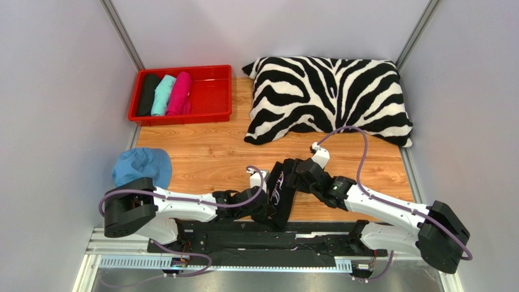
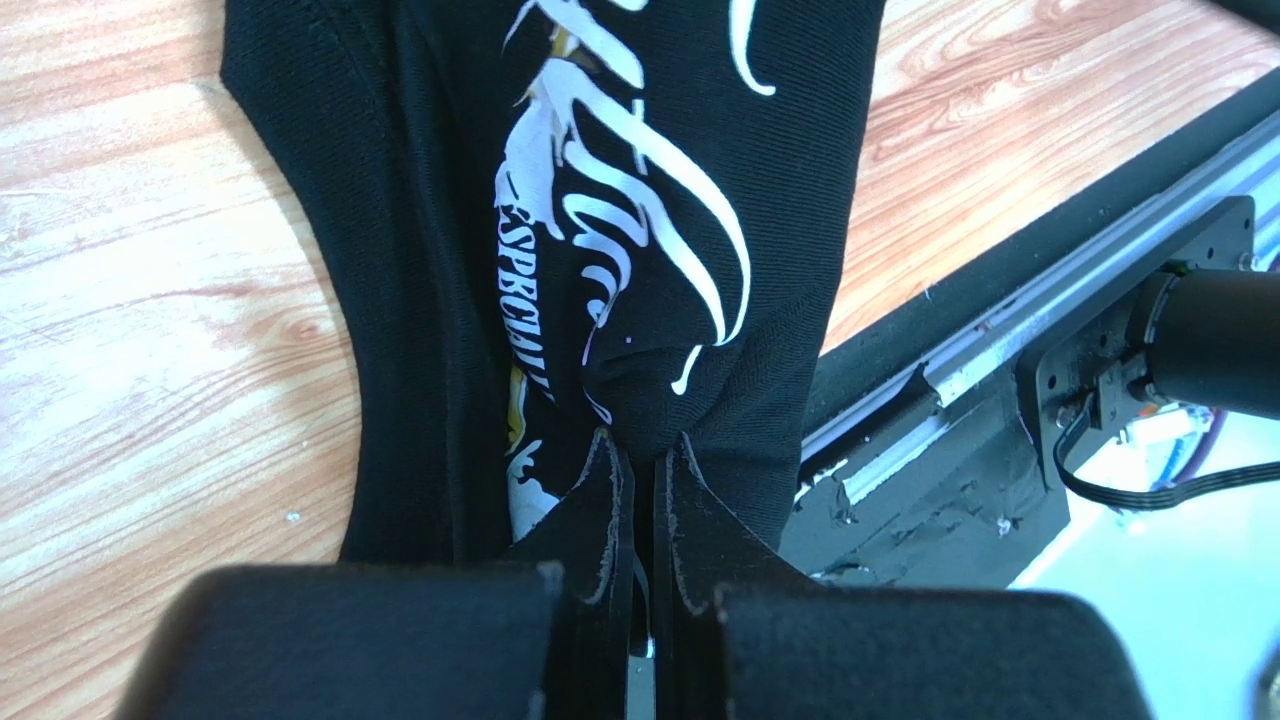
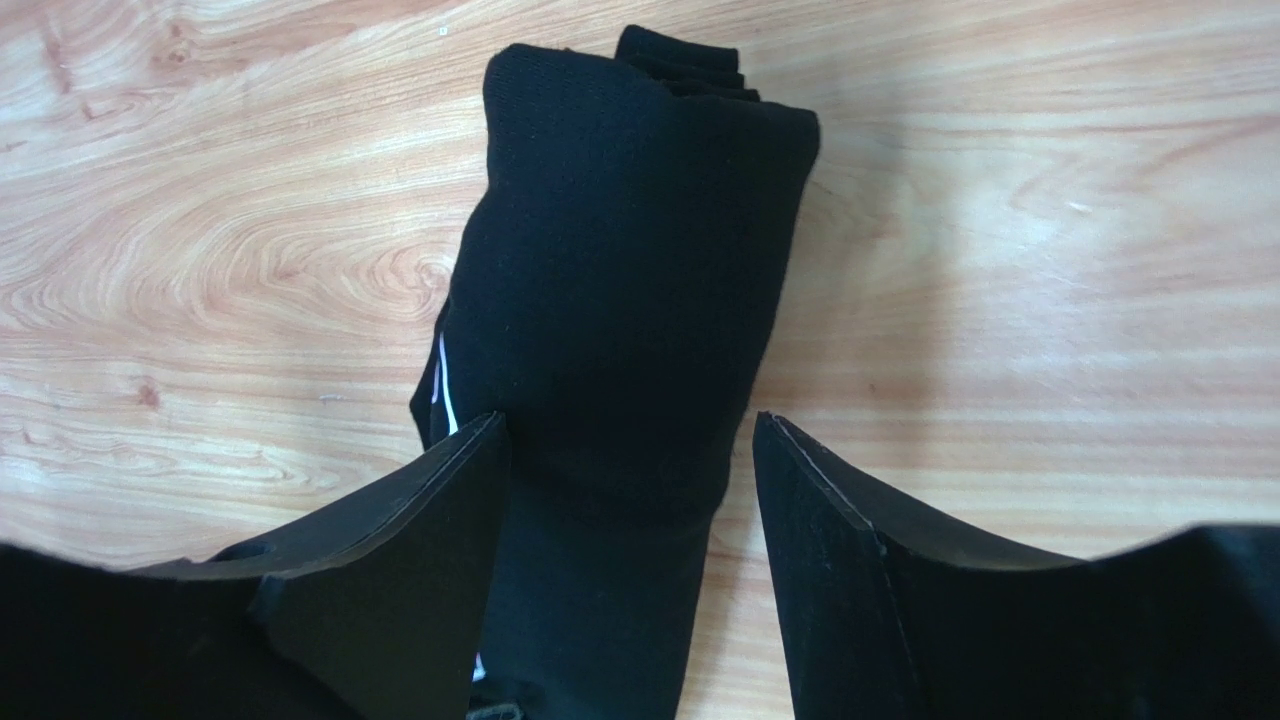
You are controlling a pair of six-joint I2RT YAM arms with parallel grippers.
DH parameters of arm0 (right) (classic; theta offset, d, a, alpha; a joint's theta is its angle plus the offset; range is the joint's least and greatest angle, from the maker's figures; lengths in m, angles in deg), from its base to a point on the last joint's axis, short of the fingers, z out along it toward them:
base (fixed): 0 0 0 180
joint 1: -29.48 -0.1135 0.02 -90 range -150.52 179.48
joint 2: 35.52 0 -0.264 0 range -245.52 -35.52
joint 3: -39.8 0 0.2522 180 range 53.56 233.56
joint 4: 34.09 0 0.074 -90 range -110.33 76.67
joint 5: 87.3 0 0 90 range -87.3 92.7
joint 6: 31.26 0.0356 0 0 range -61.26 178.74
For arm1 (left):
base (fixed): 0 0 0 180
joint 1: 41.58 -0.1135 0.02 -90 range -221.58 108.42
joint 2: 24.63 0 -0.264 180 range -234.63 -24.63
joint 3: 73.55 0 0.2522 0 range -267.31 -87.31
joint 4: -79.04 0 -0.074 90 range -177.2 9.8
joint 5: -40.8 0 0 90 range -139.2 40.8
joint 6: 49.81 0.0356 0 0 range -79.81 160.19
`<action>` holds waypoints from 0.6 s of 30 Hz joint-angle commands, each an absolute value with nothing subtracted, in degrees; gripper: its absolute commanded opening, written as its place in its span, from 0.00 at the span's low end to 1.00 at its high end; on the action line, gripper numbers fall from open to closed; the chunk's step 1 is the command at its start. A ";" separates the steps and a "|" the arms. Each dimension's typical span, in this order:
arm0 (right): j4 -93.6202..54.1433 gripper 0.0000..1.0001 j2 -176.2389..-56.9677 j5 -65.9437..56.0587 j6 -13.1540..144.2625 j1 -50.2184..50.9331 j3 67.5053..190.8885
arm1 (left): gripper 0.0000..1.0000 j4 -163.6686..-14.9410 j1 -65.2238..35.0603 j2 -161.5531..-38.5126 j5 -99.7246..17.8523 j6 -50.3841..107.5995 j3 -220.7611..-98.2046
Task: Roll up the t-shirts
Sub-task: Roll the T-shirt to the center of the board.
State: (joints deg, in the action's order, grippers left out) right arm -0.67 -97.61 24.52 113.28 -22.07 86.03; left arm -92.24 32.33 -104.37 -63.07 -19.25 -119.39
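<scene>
The black t-shirt with white print lies as a narrow folded strip on the wooden table, near the front edge between the two arms. My left gripper is shut on the near end of the shirt, and its fingertips pinch a bunched fold. My right gripper is open. Its jaws stand on either side of the far, plain black end of the shirt without closing on it. Rolled black, teal and pink shirts lie side by side in the red tray.
A zebra-striped pillow fills the back right of the table. A light blue cap lies at the left edge by the left arm. The black rail of the arm mount runs along the front edge.
</scene>
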 commanded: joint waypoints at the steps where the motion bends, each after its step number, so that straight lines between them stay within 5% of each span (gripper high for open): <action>1: -6.80 0.64 -103.10 22.92 111.91 -22.11 86.96 | 0.00 -88.35 31.11 -102.24 -59.22 -19.23 -117.72; 8: -2.32 0.66 -111.98 22.82 112.09 -22.02 92.58 | 0.01 -84.66 29.52 -97.58 -58.07 -17.91 -118.07; 13: 1.37 0.68 -115.59 23.18 111.91 -22.11 96.10 | 0.35 -79.48 29.26 -92.23 -59.39 -16.94 -120.35; 17: 3.57 0.68 -117.61 23.18 111.91 -22.02 98.12 | 0.50 -74.90 28.47 -88.44 -61.85 -15.71 -122.99; 18: 4.27 0.68 -118.22 23.18 111.83 -22.11 98.38 | 0.67 -74.20 28.03 -87.91 -62.03 -15.28 -123.87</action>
